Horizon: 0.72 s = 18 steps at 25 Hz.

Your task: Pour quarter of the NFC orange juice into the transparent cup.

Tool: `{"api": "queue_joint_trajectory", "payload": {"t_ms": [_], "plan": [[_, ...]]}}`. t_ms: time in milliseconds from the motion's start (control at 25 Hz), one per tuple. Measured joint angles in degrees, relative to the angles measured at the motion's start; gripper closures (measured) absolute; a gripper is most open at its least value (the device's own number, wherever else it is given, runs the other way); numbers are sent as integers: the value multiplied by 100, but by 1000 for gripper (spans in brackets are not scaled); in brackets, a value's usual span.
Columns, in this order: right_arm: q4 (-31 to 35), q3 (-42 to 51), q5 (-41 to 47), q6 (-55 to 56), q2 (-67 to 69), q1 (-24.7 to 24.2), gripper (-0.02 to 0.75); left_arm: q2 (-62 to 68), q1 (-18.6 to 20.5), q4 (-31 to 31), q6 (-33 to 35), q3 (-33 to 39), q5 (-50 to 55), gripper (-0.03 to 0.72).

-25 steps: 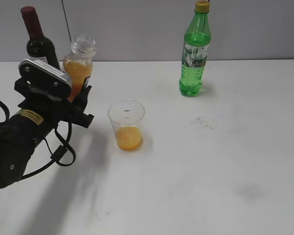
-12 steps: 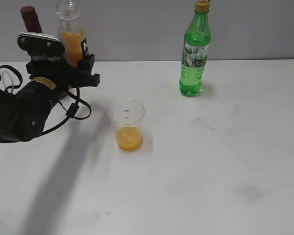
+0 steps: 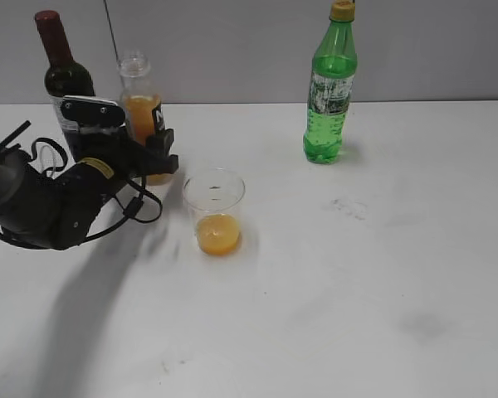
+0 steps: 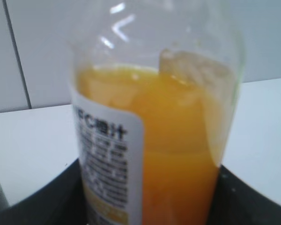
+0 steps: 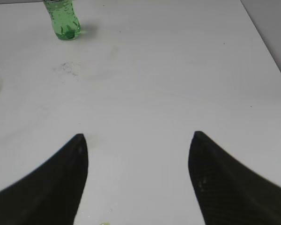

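Orange juice already lies in the transparent cup (image 3: 214, 211); the bottle has come back down.

The NFC orange juice (image 3: 144, 116), raised above the table half a second ago, now stands upright left of the cup beside the wine bottle (image 3: 62, 79), left gripper (image 3: 141, 149) clamped on it. Pouring looks finished; release remains. Right gripper (image 5: 136, 159) spread wide, empty, the green soda bottle (image 3: 329, 87) far right of the cup.

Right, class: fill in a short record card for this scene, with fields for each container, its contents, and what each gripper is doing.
juice bottle: upright, uncapped, partly full of orange juice
cup: upright on table, shallow layer of juice at bottom
left gripper: shut on juice bottle, beside the cup
right gripper: open, holding nothing
green bottle: capped, standing at the back
wine bottle: behind left gripper
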Motion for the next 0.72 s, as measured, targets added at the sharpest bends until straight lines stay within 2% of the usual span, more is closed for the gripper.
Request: {"api": "queue_joint_trajectory", "payload": {"t_ms": [160, 360, 520, 560, 640, 720], "plan": [[0, 0, 0, 0, 0, 0, 220, 148, 7, 143, -66, -134, -20, 213], [0, 0, 0, 0, 0, 0, 220, 277, 7, 744, -301, -218, -32, 213], [0, 0, 0, 0, 0, 0, 220, 295, 7, 916, -339, -241, -56, 211], [0, 0, 0, 0, 0, 0, 220, 295, 7, 946, -346, -243, -55, 190], [0, 0, 0, 0, 0, 0, 220, 278, 7, 984, -351, -256, -117, 84], [0, 0, 0, 0, 0, 0, 220, 195, 7, 1015, -351, -261, -111, 35]]}}
